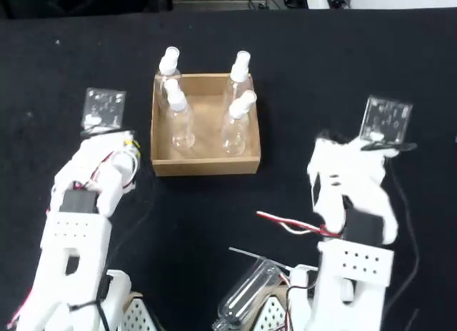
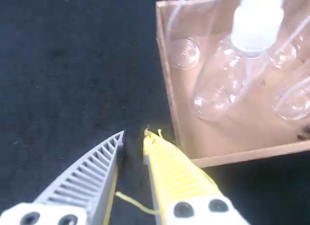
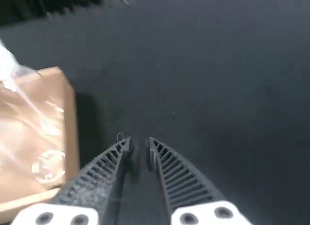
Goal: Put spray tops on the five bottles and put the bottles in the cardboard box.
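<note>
From high up: a black bench (image 1: pixel 71 46) with a cardboard box (image 1: pixel 206 164) near its middle. Inside the box, four bottles standing up, each with a white spray top on: back left bottle (image 1: pixel 170 80), back right bottle (image 1: pixel 239 80), front left bottle (image 1: pixel 181 124), front right bottle (image 1: pixel 234 131). A fifth bottle (image 1: pixel 250 292), clear, lying on its side out on the bench, well in front of the box and down between the two arm stands. Left arm (image 1: pixel 93 188) just beside the box's left wall, with its tip by the front left corner. Right arm (image 1: pixel 353 181) off to the right of the box, well apart from it.

From the left wrist: left jaws made of a grey finger (image 2: pixel 92 171) and a yellow finger (image 2: pixel 174 171), pointing down at the bench right next to the outside of the box wall (image 2: pixel 167 79). Open just a thin crack at the tips, with nothing held. Inside the box, a white spray top (image 2: pixel 254 26) on a clear bottle, with more clear bottles around it.

From the right wrist: right jaws made of two dark fingers (image 3: pixel 101 171), over bare bench and apart from the box (image 3: pixel 68 118). Open just a thin crack too, and holding nothing. Blurry clear bottles inside the box.
</note>
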### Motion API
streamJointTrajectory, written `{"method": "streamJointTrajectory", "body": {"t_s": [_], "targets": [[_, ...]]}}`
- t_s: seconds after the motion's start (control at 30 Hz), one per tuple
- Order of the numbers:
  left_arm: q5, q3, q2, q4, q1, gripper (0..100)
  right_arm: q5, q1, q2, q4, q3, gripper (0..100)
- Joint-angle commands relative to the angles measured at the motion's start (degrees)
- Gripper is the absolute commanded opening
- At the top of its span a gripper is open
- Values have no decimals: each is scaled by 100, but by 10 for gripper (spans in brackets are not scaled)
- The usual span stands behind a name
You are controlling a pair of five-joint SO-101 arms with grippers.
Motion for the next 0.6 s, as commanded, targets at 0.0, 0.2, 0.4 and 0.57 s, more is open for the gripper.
{"method": "streamJointTrajectory", "body": {"t_s": [0.0,0.2,0.4,0.57], "targets": [[-62,-901,949,9,338,46,-352,141,-347,-1125,910,11],[-62,-1332,1776,-26,593,46,-589,123,-664,-1837,1648,11],[-18,-1165,2013,-659,910,46,-589,114,-778,-1837,1710,11],[-18,-1262,2154,-818,1130,46,-589,114,-769,-1829,1719,11]]}}
